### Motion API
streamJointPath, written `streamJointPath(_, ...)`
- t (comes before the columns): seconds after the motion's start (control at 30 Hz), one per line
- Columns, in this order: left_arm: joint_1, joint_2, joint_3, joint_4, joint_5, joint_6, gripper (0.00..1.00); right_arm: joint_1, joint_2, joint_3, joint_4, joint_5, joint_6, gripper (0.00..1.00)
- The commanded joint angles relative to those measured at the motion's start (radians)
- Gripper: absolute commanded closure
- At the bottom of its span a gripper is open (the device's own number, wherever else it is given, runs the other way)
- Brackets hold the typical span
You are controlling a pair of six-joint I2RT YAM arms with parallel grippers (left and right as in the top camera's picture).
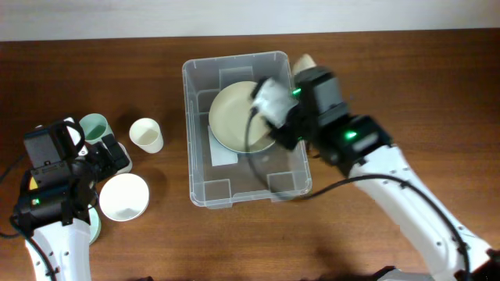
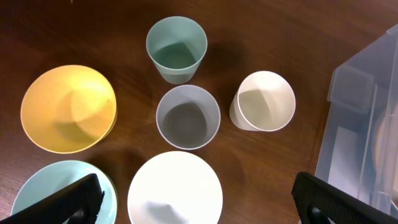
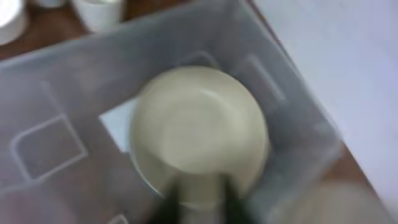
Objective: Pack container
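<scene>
The clear plastic container [image 1: 200, 168] stands mid-table and also shows in the right wrist view [image 3: 50, 93]. A cream bowl [image 1: 230, 117] is inside it, over the white label. My right gripper [image 1: 271, 117] is above the container. In the blurred right wrist view its fingers [image 3: 202, 199] sit close together in the air above the cream bowl [image 3: 199, 130]. My left gripper [image 2: 199, 202] is open and empty, hovering over a white bowl [image 2: 175, 190] left of the container [image 2: 367, 112].
Left of the container are a yellow bowl [image 2: 68, 109], a green cup [image 2: 176, 48], a grey cup [image 2: 188, 117], a cream cup [image 2: 264, 101] and a pale green bowl [image 2: 37, 186]. A beige item [image 1: 303, 61] lies behind the container's far right corner.
</scene>
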Motion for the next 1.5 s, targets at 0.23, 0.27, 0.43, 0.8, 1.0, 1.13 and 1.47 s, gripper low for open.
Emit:
streamJointPath(0.23, 0.005, -0.003, 0.019, -0.001, 0.011, -0.012, 0.01, 0.091, 0.103, 0.006, 0.029, 0.15, -0.141, 0.96)
streamJointPath(0.27, 0.005, -0.003, 0.019, -0.001, 0.012, -0.012, 0.0, 0.089, 0.102, 0.006, 0.029, 0.153, -0.14, 0.96)
streamJointPath(0.43, 0.005, -0.003, 0.019, -0.001, 0.011, -0.012, 0.0, 0.089, 0.101, 0.006, 0.037, 0.197, -0.106, 0.96)
streamJointPath(0.8, 0.005, -0.003, 0.019, -0.005, 0.011, -0.012, 0.01, 0.089, 0.093, 0.006, 0.047, 0.218, -0.106, 0.96)
streamJointPath(1.0, 0.005, -0.003, 0.019, -0.008, 0.011, -0.012, 0.01, 0.089, 0.088, 0.006, 0.053, 0.218, -0.087, 0.96)
streamJointPath(1.13, 0.005, -0.003, 0.019, -0.014, 0.011, -0.012, 0.01, 0.089, 0.087, 0.006, 0.054, 0.218, -0.087, 0.96)
streamJointPath(1.47, 0.005, -0.003, 0.019, -0.015, 0.011, -0.012, 0.0, 0.089, 0.083, 0.007, 0.062, 0.22, -0.026, 0.96)
